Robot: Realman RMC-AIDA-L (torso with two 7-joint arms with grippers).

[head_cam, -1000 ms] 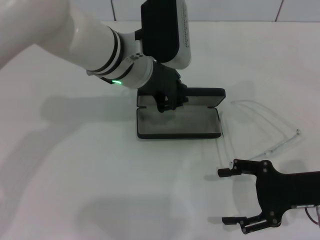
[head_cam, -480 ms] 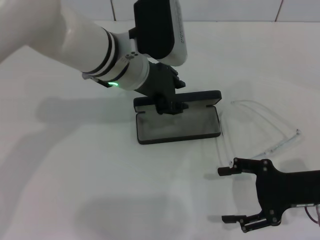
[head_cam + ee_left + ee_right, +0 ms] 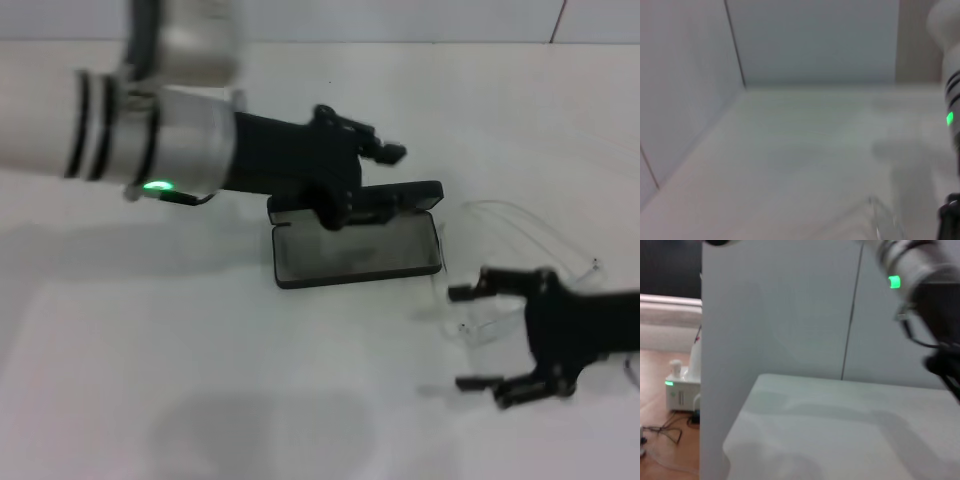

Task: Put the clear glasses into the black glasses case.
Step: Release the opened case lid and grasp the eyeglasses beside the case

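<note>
Right now the black glasses case [image 3: 357, 243] lies open on the white surface [image 3: 200, 380], grey lining up, lid standing behind. Left claw [image 3: 375, 152] hovers over the lid's back edge, arm reaching in from the left; its fingers are partly open. Right claw [image 3: 478, 338] sits near the front right, fingers spread wide, gripping nothing. Clear glasses [image 3: 510, 270] lie on the surface just right of the case, faint against white; one thin arm runs close by the case's end, and the near part sits right at the upper finger of the right claw.

Judgement: step is grabbing the glasses with the right claw. Best to close on the frame's thicker front, not a thin arm, keep low, lift level, then lower lengthwise into the tray. Risk: slippery plastic skids away.
</note>
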